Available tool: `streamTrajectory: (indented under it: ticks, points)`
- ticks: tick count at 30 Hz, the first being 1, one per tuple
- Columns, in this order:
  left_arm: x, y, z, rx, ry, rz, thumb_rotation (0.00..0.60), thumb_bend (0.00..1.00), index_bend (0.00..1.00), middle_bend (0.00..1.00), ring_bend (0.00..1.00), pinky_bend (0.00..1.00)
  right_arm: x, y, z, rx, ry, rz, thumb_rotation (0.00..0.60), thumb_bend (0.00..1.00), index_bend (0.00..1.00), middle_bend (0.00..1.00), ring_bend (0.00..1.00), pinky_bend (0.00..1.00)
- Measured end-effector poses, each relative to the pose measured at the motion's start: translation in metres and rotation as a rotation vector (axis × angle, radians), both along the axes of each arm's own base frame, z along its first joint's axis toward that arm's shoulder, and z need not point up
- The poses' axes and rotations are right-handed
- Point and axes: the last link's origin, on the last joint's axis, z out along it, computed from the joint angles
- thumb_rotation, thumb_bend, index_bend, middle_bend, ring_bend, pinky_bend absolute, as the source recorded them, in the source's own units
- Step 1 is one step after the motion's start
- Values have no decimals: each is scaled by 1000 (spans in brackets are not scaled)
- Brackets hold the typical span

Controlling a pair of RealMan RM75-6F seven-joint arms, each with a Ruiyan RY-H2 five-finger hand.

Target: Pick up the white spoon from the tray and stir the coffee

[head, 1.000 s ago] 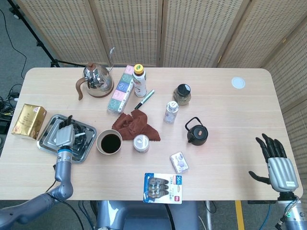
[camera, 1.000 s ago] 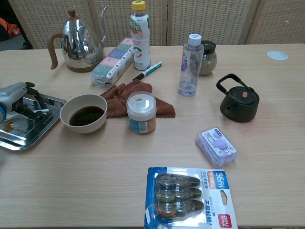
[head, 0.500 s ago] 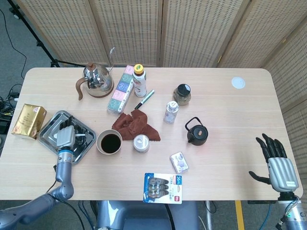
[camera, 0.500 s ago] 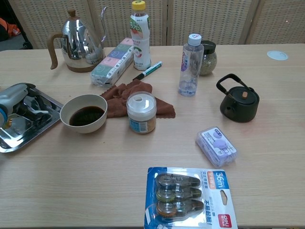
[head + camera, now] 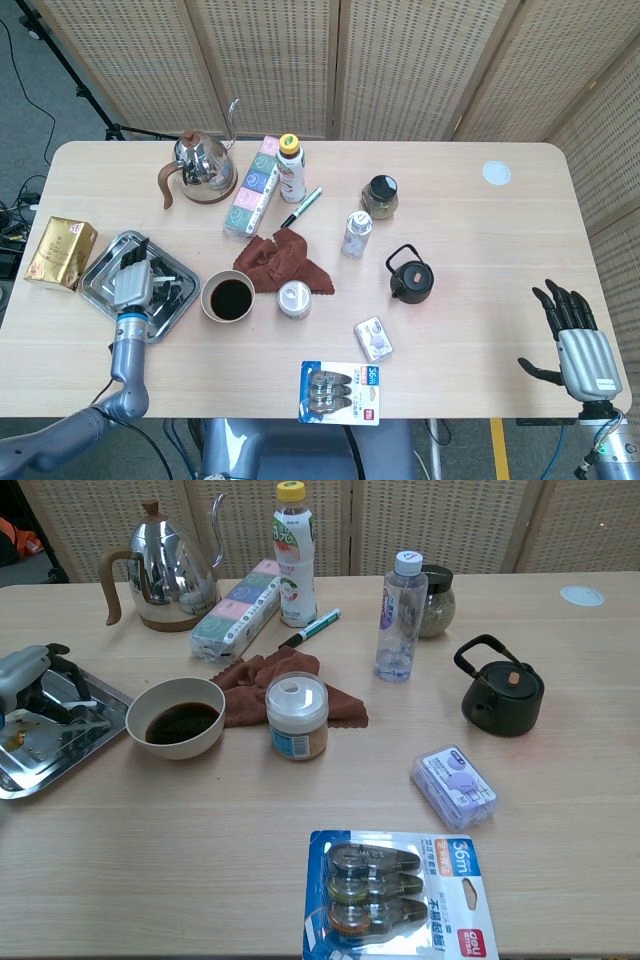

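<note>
Since a second ago the left hand (image 5: pixel 131 283) has stayed over the near-left part of the square steel tray (image 5: pixel 100 262). From the head, its fingers reach forward over it; their grip cannot be told. The right hand (image 5: pixel 577 339) hangs spread, holding nothing. From the chest, the white spoon (image 5: pixel 88 708) lies at those fingertips, the white bowl of coffee (image 5: pixel 181 718) just beyond.

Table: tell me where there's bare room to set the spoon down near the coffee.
Bare wood lies in front of the coffee bowl, between the tray and the blister pack. To its right it is crowded: brown cloth, jar.
</note>
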Motion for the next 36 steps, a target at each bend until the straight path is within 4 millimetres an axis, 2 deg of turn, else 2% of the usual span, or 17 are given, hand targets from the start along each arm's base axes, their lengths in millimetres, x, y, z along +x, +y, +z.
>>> streamTrajectory:
  ticks: [7,16,26,36]
  points:
    - [12,-3,13,12,-73,-42,600,439,649,0,0,0,0,0,0,0,-3,1,600,0,0,0,0,0]
    - [34,-12,40,36,-265,-208,600,436,649,0,0,0,1,1,-3,8,0,2,600,0,0,0,0,0]
    - [54,-30,66,22,-667,-399,600,436,663,0,0,0,1,2,-4,10,9,5,600,0,0,0,0,0]
    - [69,-51,70,-138,-1105,-414,600,437,666,0,0,0,1,2,-3,9,2,3,600,0,0,0,0,0]
